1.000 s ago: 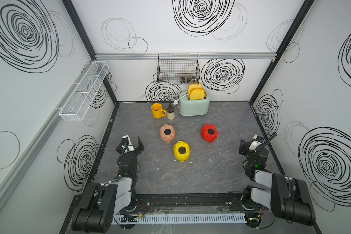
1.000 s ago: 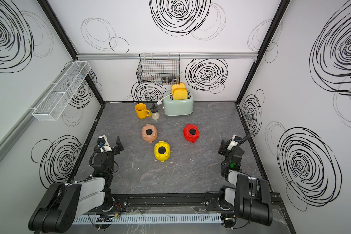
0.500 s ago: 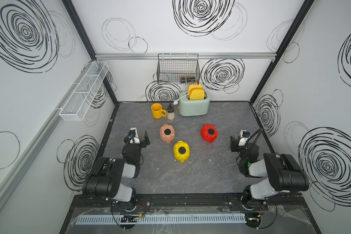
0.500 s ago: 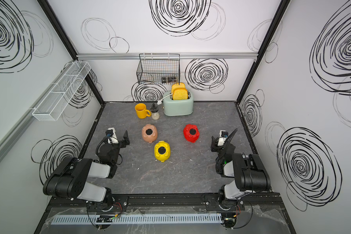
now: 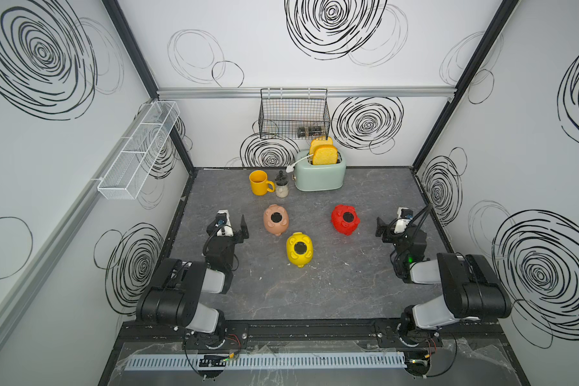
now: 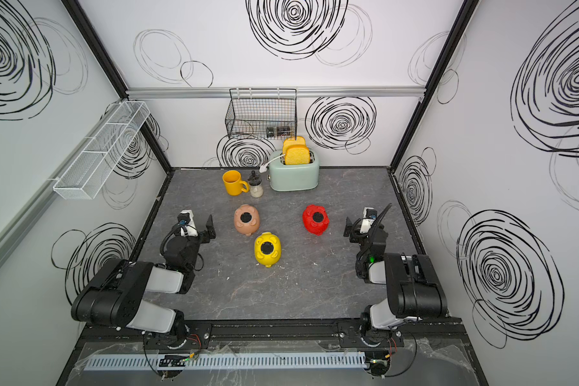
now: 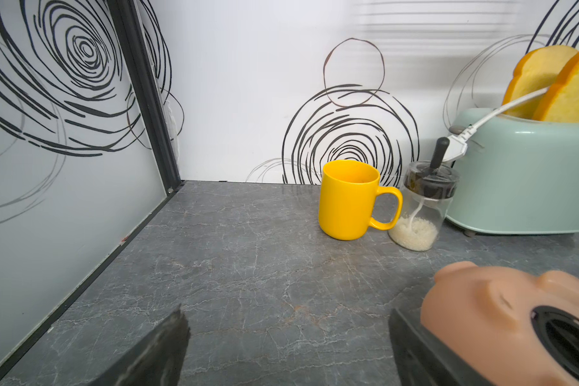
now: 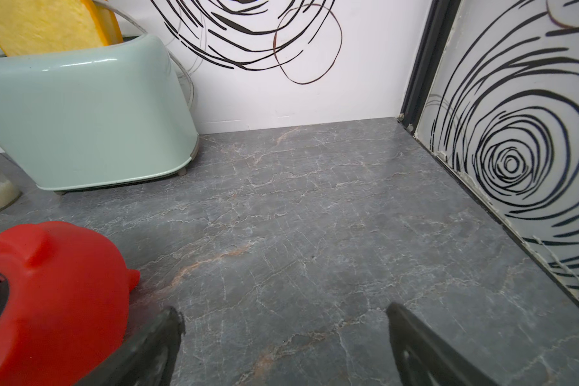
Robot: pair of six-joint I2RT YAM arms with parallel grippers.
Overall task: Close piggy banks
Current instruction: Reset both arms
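**Tabletop, grey marbled: items and positions**

1. Pink piggy bank (image 5: 276, 219): left of centre, belly up. Its long axis runs roughly from back edge to front edge. A black round shows in the belly hole.
2. Red piggy bank (image 5: 345, 219): right of centre, level with the pink one. Also belly up, but with its long axis slanting; same black round.
3. Yellow piggy bank (image 5: 299, 249): between the other two and nearer the front edge, belly up. Whether the black rounds are stoppers fully seated cannot be confirmed.
4. Left gripper (image 7: 286, 334): jaws spread wide, nothing between them, pointing toward the back edge. The pink bank lies just beside the outer face of its inner finger, outside the gap. Reaching it would likely call for a sideways shift toward the tabletop's centre.
5. Right gripper (image 8: 284, 320): jaws spread wide, empty. The red bank lies likewise just outside it on the centre side. The yellow bank looks somewhat nearer the left arm.

**Containers**

6. Toaster (image 5: 319, 173), mint green, at the back edge: two bread slices (image 5: 324, 155) stand in its slots.
7. Yellow mug (image 5: 259, 182), left of the toaster: nothing visible inside.
8. Glass jar (image 5: 282, 188), between mug and toaster: white grains and a spoon under a dark lid.
9. Black wire basket (image 5: 294, 113), on the back wall: a few small dark objects (image 5: 309, 131), too small to identify.
10. White mesh shelf (image 5: 137, 150), on the left wall: no contents visible.
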